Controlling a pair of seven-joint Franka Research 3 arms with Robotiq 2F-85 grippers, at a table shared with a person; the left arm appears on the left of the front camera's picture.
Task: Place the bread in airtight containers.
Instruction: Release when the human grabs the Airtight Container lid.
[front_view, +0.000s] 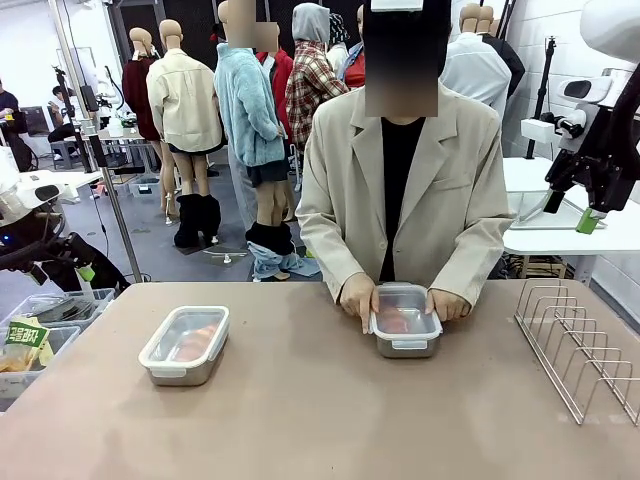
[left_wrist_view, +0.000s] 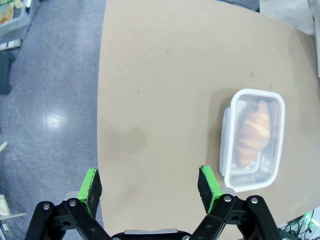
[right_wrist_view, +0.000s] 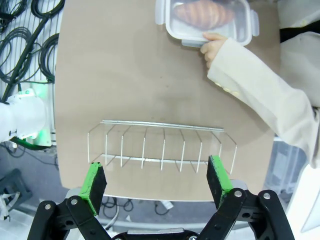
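Observation:
Two steel airtight containers stand on the table, each with a clear lid on top and a golden bread roll inside. The left container (front_view: 185, 345) (left_wrist_view: 251, 138) holds a roll (left_wrist_view: 251, 132) and sits alone. The right container (front_view: 405, 320) (right_wrist_view: 207, 21) holds another roll (right_wrist_view: 202, 12), and the person's hands (front_view: 358, 297) rest on both of its ends. My left gripper (left_wrist_view: 150, 187) hangs open, high over the table's edge, well away from the left container. Above the wire rack, my right gripper (right_wrist_view: 156, 180) is open too, with nothing between its fingers.
A wire rack (front_view: 580, 345) (right_wrist_view: 160, 145) stands at the table's right side. Plastic bins (front_view: 40, 325) with packets sit off the table's left edge. The person stands at the far side. A broad stretch of bare tabletop (front_view: 300, 420) lies in front.

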